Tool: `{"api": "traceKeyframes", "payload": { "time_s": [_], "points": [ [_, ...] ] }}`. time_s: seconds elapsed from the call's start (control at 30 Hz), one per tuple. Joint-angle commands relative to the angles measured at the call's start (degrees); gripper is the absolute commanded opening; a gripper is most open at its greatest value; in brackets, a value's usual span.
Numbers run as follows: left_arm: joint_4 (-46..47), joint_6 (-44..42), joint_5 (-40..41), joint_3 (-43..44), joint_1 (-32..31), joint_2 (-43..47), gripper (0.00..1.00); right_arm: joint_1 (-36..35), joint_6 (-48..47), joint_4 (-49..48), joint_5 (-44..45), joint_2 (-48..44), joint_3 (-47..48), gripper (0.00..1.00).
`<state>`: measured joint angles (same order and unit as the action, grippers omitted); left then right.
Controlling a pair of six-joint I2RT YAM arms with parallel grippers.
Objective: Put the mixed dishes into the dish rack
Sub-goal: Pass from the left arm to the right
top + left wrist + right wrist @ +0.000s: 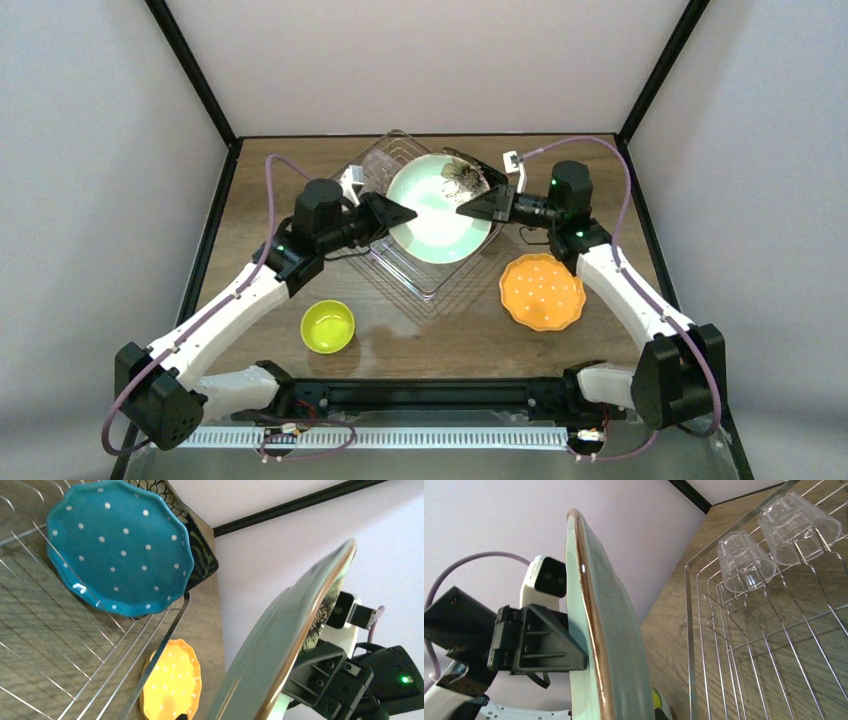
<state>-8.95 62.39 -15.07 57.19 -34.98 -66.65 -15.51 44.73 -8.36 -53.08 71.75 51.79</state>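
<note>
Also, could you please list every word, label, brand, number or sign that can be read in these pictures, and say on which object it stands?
No text can be read in any view.
round mint flower plate: a flower drawing only, no letters.
teal plate and orange plate: white dots only.
green light: a small lamp, no lettering beside it.

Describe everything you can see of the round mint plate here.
The round mint plate looks like glazed ceramic: pale green, coppery rim, dark flower print on its face. It hangs tilted over the dish rack, the left claw and the right claw at opposite edges. Whether either claw truly clamps it cannot be told.
</note>
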Motion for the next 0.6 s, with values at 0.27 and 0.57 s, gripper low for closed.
{"api": "traceKeyframes", "payload": {
  "time_s": [0.27, 0.57],
  "points": [
    [-0.7, 3.4, 9.9, -1.2, 5.8, 4.1, 0.9, -2.2, -11.3, 5.6, 0.3, 0.4, 8.8, 0.01],
    [-4.8, 4.8, 14.6, -2.2, 12.1, 8.0, 0.9, -2.2, -21.8, 18.1, 5.3, 3.1, 16.7, 0.01]
  ]
}}
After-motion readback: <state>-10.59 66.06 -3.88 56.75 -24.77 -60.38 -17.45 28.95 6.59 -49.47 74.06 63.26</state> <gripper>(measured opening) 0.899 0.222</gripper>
